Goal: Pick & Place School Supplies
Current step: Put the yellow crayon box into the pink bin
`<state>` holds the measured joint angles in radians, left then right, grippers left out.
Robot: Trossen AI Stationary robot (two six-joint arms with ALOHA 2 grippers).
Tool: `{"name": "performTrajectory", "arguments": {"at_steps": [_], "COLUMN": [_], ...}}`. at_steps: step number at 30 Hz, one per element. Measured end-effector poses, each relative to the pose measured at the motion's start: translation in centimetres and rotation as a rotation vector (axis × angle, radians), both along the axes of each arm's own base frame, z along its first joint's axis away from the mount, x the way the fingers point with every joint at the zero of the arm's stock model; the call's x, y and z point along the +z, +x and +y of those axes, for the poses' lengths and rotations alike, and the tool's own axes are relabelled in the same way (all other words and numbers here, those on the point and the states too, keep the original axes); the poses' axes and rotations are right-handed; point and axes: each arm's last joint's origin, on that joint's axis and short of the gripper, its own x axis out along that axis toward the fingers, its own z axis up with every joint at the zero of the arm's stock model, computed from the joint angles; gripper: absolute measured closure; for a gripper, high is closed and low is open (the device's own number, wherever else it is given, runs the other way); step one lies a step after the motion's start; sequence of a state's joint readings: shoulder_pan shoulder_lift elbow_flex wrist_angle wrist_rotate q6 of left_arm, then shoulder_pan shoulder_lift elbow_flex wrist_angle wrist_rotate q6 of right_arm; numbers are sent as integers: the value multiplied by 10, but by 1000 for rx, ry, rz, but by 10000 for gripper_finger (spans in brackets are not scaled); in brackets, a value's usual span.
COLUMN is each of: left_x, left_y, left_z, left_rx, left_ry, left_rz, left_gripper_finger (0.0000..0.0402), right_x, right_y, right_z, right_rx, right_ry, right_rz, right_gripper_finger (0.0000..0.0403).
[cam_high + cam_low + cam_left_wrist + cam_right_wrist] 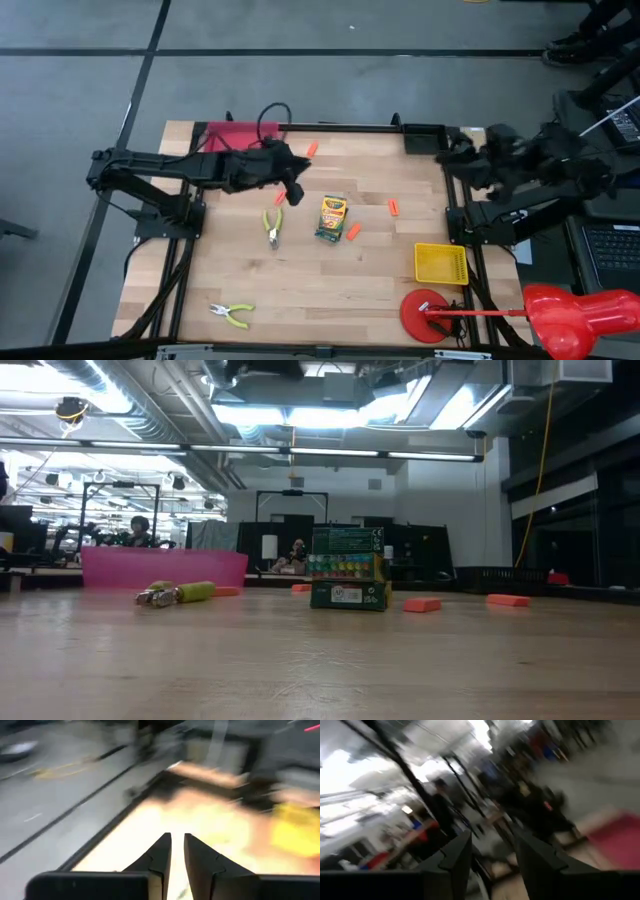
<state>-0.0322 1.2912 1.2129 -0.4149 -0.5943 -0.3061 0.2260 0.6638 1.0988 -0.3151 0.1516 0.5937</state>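
The green-and-yellow crayon box (332, 218) (347, 580) stands on the table's middle. One pair of pliers (272, 226) (175, 593) lies to its left, and a second pair (232, 314) lies near the near edge. Orange pieces lie scattered around the box (393, 207) (352, 231) (312, 148) (422, 604). My left gripper (293, 190) (177, 837) hangs above the table between the pink tray (235, 135) and the first pliers. It is empty, with a narrow gap between its fingers. My right gripper (492, 837) is open and empty, with its arm folded at the table's right edge (500, 155).
The yellow mesh basket (440, 263) sits at the right, toward the near edge. A red disc (425, 310) lies just nearer than it, and a red object (575, 310) lies off the table's right corner. The pink tray (165, 568) sits at the far left edge. People show in the room beyond.
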Motion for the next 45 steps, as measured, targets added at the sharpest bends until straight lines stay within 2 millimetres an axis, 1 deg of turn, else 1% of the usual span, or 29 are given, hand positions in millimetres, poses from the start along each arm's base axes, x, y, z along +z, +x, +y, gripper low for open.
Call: {"name": "performTrajectory", "arguments": {"at_steps": [2,5,7,10,13,17,19,20,22,27,30,35,39,42,45], "left_x": [-9,-29,-44,-62,-82,-102,-113,-120,-131,-136,-138,-146,-154,-161,-167], "left_y": [-6,-13,-14,-9,-5,0,-2,-3,-7,-6,-5,-2,5,9,16], "left_z": [1,7,6,2,1,-1,0,1,1,1,2,4,6,9,13], "left_rx": [96,174,181,132,90,24,53,82,131,141,147,165,143,151,147], "left_ry": [-123,-409,-541,-671,-762,-896,-981,-1005,-1019,-1013,-986,-974,-978,-980,-987], "left_rz": [11,44,52,4,-76,-292,-363,-367,-334,-308,-301,-267,-253,-251,-267], "left_gripper_finger": [342,328,318,306,303,311,312,312,307,285,272,250,227,209,194], "right_x": [-13,-32,-44,-61,-77,-90,-94,-96,-98,-111,-124,-153,-165,-170,-173], "right_y": [6,15,20,32,50,75,88,93,103,118,129,157,176,183,184], "right_z": [1,1,1,3,7,13,16,17,20,24,25,23,23,24,25], "right_rx": [-27,-95,-160,-234,-258,-268,-262,-255,-242,-249,-257,-242,-215,-214,-222], "right_ry": [36,106,160,198,189,204,219,225,232,247,245,249,268,277,286], "right_rz": [139,335,449,599,689,750,755,750,741,803,871,996,984,974,986], "right_gripper_finger": [250,250,250,250,250,250,250,249,249,249,249,249,249,249,249]}}
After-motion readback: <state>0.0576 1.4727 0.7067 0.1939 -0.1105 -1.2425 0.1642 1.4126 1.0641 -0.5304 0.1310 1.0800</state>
